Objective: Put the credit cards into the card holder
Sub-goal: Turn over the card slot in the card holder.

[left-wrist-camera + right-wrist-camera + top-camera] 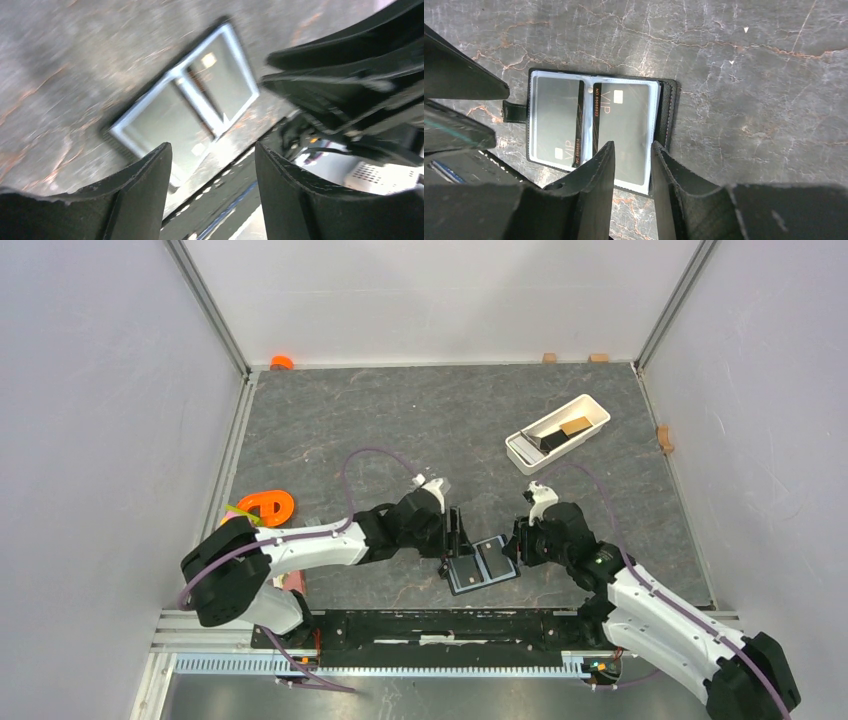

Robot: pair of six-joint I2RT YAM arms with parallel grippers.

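The holder (480,566) lies open and flat on the table (400,420), at 6 o'clock of the top view, close to the near edge. In the right wrist view its clear sleeves carry two dark VIP cards (624,120), side by side, and the snap tab sticks out at 9 o'clock.

The left gripper (451,541) stands at 10 o'clock of the holder, just beside its edge. In its own view, which is blurred, its fingers (150,185) are spread wide with nothing between them, and the holder shows above them.

The right gripper (513,546) stands at 2 o'clock of the holder. Its fingers (599,175) are only a little apart and hang over the 6 o'clock edge of the right sleeve. I cannot tell if they touch it.

The tray (590,404) lies well apart, at 2 o'clock of the holder. Inside it are a tan card (575,426) and a black card (553,443).

An orange thing (266,504) lies at 9 o'clock, near the table's left edge.
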